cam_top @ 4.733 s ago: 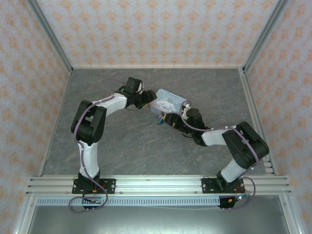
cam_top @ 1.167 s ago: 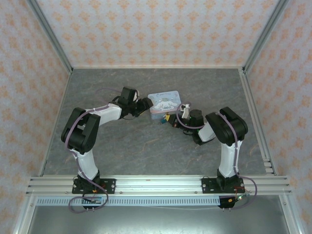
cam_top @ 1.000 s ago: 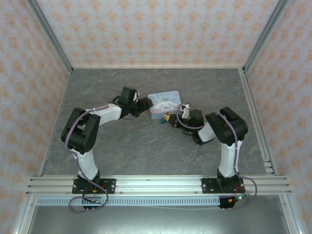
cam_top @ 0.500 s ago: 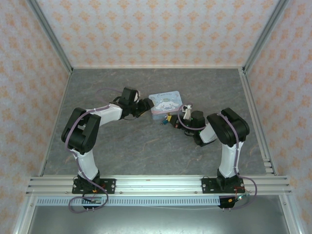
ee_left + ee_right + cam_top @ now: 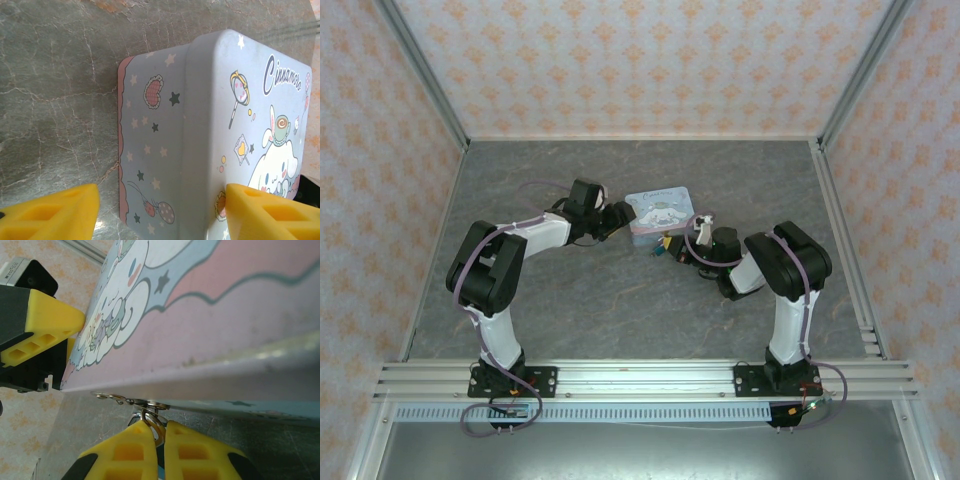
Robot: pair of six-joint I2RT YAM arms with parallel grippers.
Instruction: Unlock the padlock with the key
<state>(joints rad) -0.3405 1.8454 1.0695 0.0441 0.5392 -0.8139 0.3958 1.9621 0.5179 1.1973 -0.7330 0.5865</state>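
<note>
The right fingers (image 5: 125,450) are pressed together on a small metal ring (image 5: 151,419), which stands up out of the seam between them. The tin's metal clasp sticks out by that ring at the lid's front rim. Whether the ring carries the key I cannot tell, as no blade or bow is clear enough to name. From above, the padlock (image 5: 650,249) is a dark teal speck on the desk (image 5: 570,310), just off the middle of the tin's near long side and just past these fingertips on their left. That makes the right arm plainly the nearer one. The padlock is too small for its long axis or keyhole side to be read, and I judge that this is what the next move depends on. Farther out, the left fingers (image 5: 55,212) are spread at the tin's left end. One is parted from the wall by a strip of bare desk and the other lies over the lid, so they bracket the tin rather than clamp it. The tin's long side runs roughly left to right between the two arms.
</note>
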